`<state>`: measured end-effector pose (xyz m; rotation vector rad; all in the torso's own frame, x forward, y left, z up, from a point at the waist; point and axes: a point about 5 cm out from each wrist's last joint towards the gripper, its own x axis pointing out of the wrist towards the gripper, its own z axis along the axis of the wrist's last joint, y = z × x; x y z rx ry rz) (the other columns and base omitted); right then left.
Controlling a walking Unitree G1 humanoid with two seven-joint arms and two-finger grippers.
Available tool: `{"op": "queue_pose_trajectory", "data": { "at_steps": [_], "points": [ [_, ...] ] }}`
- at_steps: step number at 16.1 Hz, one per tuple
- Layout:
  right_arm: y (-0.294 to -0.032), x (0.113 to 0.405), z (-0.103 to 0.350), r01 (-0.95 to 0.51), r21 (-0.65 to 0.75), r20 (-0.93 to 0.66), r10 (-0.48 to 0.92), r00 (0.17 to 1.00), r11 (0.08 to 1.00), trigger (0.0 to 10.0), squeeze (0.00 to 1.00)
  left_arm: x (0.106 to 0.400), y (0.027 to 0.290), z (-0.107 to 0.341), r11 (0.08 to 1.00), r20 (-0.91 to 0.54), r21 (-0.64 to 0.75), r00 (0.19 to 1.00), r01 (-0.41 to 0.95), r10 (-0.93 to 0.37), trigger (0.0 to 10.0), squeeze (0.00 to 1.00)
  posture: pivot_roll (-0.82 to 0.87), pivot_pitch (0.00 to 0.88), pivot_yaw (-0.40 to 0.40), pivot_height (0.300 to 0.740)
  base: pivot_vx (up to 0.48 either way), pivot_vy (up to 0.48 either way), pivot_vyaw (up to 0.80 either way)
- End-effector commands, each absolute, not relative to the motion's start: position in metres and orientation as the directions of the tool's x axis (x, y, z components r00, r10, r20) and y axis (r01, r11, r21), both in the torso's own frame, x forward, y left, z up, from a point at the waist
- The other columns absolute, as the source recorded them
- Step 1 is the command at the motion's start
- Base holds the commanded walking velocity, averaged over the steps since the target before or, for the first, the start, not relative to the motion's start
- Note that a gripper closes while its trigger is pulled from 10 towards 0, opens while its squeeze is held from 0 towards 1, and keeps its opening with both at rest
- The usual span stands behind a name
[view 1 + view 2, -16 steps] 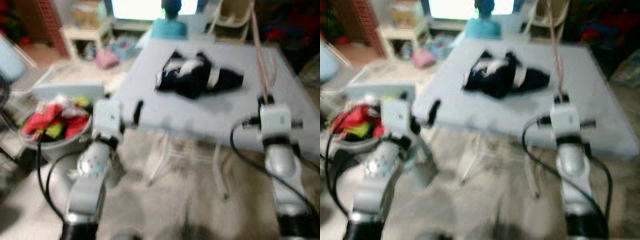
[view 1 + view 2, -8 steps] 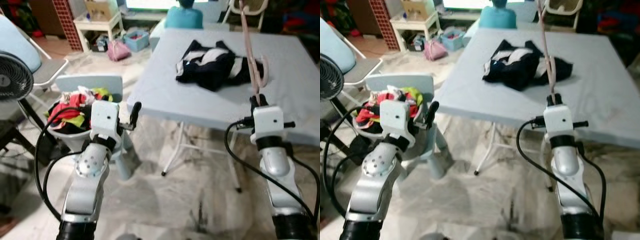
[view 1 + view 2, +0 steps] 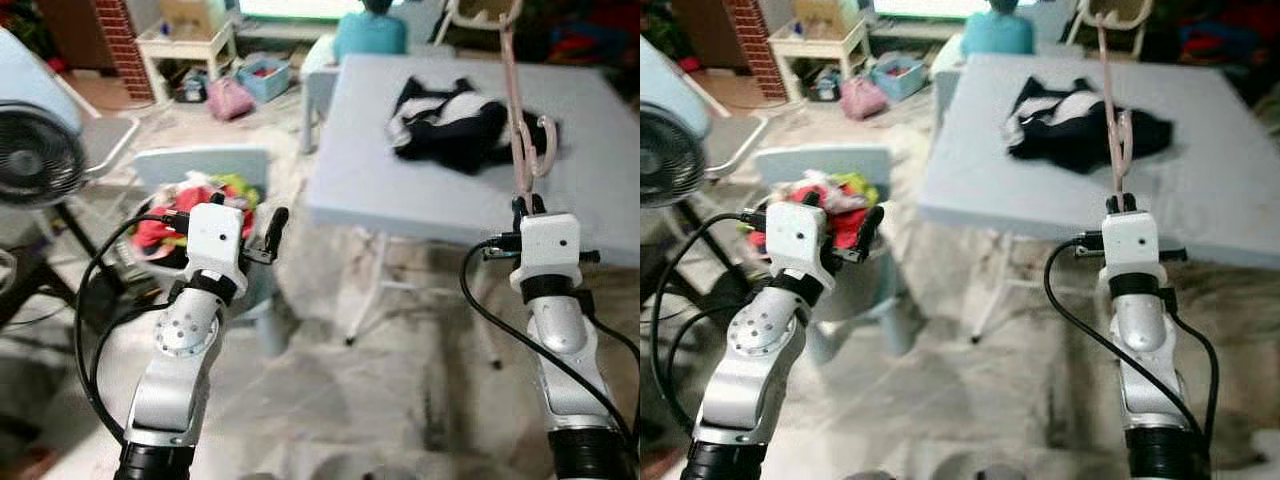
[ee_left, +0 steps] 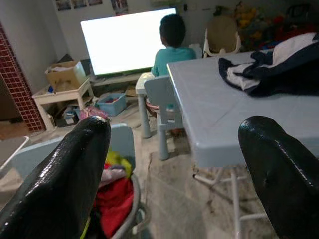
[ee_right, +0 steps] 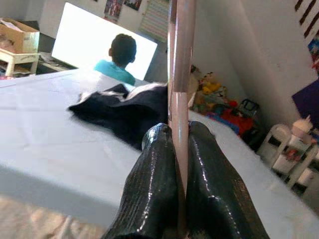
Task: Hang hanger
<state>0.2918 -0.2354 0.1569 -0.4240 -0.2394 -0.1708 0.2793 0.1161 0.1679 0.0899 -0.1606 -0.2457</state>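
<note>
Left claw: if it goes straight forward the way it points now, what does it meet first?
Probably the near edge of the grey table, ahead between the open left claw's fingers; depth is unclear.

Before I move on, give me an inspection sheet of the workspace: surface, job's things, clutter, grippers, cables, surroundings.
Surface: grey table ahead, on folding legs.
Job's things: pink hanger held upright in the right gripper, hook end low beside the shaft. No rail seen.
Clutter: dark and white garment bunched on the table; basket of bright clothes on a small chair.
Grippers: right shut on the hanger, near the table's front edge; left gripper open, holding nothing, beside the basket.
Cables: black cable looped at the left arm, another at the right arm.
Surroundings: fan on the left; a person seated before a bright screen; toys and boxes on the floor.
</note>
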Motion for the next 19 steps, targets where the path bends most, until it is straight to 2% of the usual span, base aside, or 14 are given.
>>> {"op": "queue_pose_trajectory", "data": {
  "at_steps": [1,5,8,9,10,13,19],
  "points": [
    [-0.24,0.29,0.158,0.233,-0.383,0.265,-0.135,0.955,0.894,0.0,0.0,0.278,0.111,0.167,0.96,0.142,0.106,0.952,0.258,-0.272,10.0,0.0,-0.04,0.048,0.018,0.74,0.0,0.48,0.0],
    [-0.244,0.29,0.145,0.231,-0.352,0.188,-0.173,0.967,0.907,0.0,0.0,0.279,0.112,0.166,0.961,0.131,0.12,0.955,0.251,-0.266,10.0,0.0,-0.04,0.043,0.016,0.74,0.0,0.48,0.0],
    [-0.24,0.287,0.134,0.192,-0.322,0.131,-0.158,0.979,0.927,0.0,0.0,0.276,0.115,0.158,0.967,0.108,0.131,0.967,0.218,-0.233,10.0,0.0,-0.04,0.039,0.026,0.74,0.0,0.091,0.0],
    [-0.238,0.286,0.132,0.176,-0.32,0.119,-0.145,0.982,0.931,0.6,0.0,0.274,0.117,0.153,0.971,0.09,0.128,0.972,0.204,-0.216,10.0,0.0,-0.04,0.036,0.032,0.74,0.0,0.0,0.0],
    [-0.237,0.286,0.131,0.172,-0.316,0.115,-0.142,0.983,0.933,10.0,0.0,0.273,0.117,0.151,0.972,0.085,0.119,0.973,0.204,-0.214,10.0,0.0,-0.04,0.036,0.032,0.74,0.0,0.0,-0.8],
    [-0.235,0.279,0.12,0.161,-0.285,0.065,-0.149,0.987,0.945,10.0,0.0,0.27,0.12,0.141,0.974,0.055,0.098,0.976,0.205,-0.211,10.0,0.0,-0.04,0.042,0.021,0.74,0.0,0.0,-0.8],
    [-0.227,0.281,0.117,0.145,-0.262,0.041,-0.139,0.989,0.954,10.0,0.0,0.28,0.117,0.155,0.977,0.09,0.063,0.974,0.204,-0.209,10.0,0.0,-0.04,0.051,0.018,0.74,0.0,0.0,-0.8]
  ]
}}
